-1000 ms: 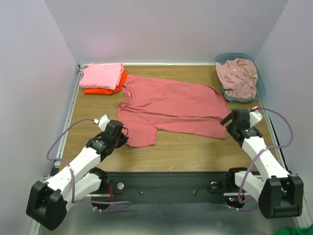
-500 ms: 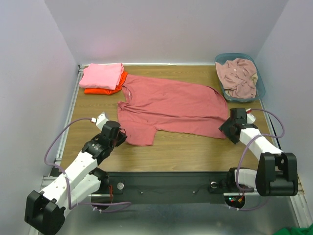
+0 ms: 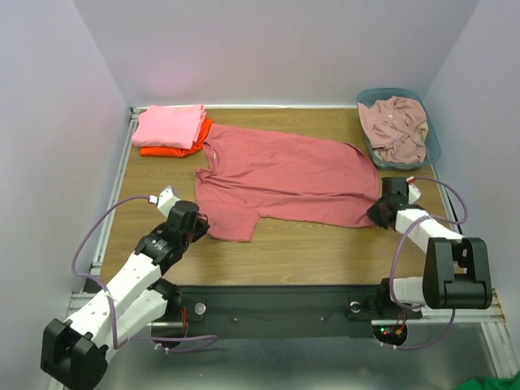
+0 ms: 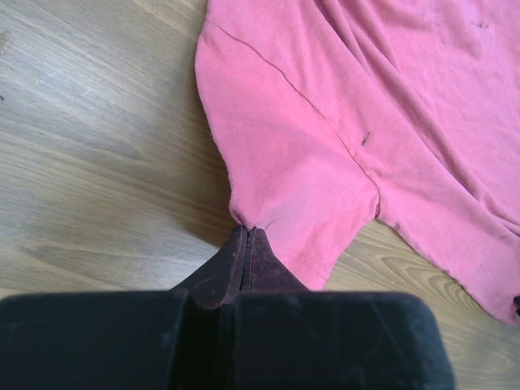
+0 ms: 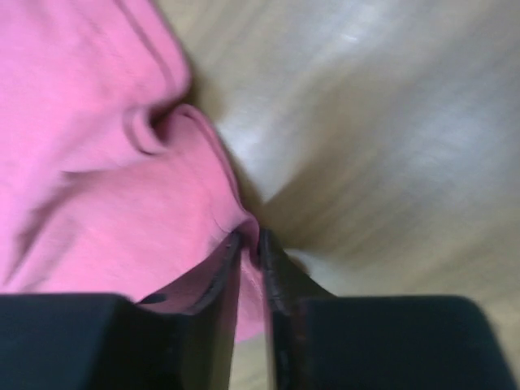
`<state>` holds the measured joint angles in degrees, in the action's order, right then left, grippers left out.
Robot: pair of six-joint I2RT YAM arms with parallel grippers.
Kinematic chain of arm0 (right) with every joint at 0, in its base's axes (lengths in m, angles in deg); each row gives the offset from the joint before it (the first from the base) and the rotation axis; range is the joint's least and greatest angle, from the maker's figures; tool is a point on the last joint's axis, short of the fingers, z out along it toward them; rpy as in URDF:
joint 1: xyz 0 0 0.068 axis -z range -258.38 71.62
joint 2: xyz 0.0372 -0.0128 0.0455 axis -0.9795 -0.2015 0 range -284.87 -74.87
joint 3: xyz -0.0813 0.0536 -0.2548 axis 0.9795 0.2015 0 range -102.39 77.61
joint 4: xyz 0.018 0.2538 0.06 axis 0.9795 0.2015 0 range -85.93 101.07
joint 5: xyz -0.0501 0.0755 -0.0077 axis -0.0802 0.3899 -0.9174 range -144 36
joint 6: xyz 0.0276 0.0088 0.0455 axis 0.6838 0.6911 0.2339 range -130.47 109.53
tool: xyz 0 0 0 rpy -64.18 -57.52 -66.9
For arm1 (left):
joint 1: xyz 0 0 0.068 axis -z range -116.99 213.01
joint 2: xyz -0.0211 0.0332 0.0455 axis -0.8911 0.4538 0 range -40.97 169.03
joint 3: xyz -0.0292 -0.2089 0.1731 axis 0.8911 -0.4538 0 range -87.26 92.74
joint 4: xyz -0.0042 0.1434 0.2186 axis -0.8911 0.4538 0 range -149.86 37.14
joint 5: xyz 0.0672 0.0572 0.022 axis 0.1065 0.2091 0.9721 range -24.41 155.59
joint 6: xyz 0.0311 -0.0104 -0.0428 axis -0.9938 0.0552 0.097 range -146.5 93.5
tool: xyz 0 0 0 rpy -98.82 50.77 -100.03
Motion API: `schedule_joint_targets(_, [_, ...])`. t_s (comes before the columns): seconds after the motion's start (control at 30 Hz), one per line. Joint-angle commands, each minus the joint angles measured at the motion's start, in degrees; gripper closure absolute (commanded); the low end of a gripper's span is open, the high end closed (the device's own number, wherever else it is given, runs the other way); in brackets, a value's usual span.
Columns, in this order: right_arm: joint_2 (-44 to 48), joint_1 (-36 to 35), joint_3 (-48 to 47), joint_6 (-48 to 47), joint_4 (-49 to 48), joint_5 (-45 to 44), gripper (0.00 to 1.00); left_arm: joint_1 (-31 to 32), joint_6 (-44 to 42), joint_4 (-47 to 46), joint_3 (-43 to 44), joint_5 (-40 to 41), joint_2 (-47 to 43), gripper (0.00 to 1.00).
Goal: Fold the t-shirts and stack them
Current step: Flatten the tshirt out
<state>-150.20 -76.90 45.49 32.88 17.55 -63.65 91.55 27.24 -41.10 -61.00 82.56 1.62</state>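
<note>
My left gripper point(image 4: 246, 236) has its two dark fingers pressed together, pinching the hem corner of a sleeve on the dusty coral-red short-sleeved cloth tee point(image 4: 325, 122). In the left wrist view the cloth puckers into the fingertips, and the sleeve fans out toward 1 o'clock. The wrist body cuts off the bottom of that view.

My right gripper point(image 5: 250, 240) is closed to a thin slit with an edge of the same tee point(image 5: 97, 162) caught between the fingers. The right wrist view is blurred. I cannot tell how deep the cloth sits, and the fabric bunches into a small fold at 11 o'clock from the tips.

From above, the left gripper point(image 3: 199, 227) sits at about 7 o'clock on the brown wooden table point(image 3: 309, 244) and the right gripper point(image 3: 378, 213) at about 4 o'clock. The coral tee point(image 3: 284, 175) lies spread flat between them, its collar toward 10 o'clock.

At 11 o'clock a folded bright pink cloth tee point(image 3: 168, 126) rests on a folded orange cloth tee point(image 3: 162, 151), of which only an edge strip shows.

At 1 o'clock a blue-grey plastic basket point(image 3: 435, 138) holds a crumpled pale dusty-pink cloth tee point(image 3: 396, 126). The heap hides its shape.
</note>
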Motion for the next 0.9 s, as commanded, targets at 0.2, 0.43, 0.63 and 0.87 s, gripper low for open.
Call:
schedule_joint_targets(0.2, [0.79,-0.51,3.29,0.16,-3.89,9.12,0.99,0.29,-0.12,0.22,2.12,2.54,-0.31,1.0])
schedule_joint_targets(0.43, [18.7,-0.51,-0.57,-6.25,-3.46,11.76,1.0,0.29,-5.21,1.19,10.19,2.36,-3.81,1.0])
schedule_joint_targets(0.63, [33.22,-0.51,-11.44,-8.72,0.85,10.0,1.0,0.38,-9.69,0.66,22.57,3.06,-8.83,1.0])
schedule_joint_targets(0.87, [38.68,-0.51,-30.15,-12.15,4.1,2.53,1.0,0.29,-14.62,0.31,42.01,3.42,-9.63,1.0])
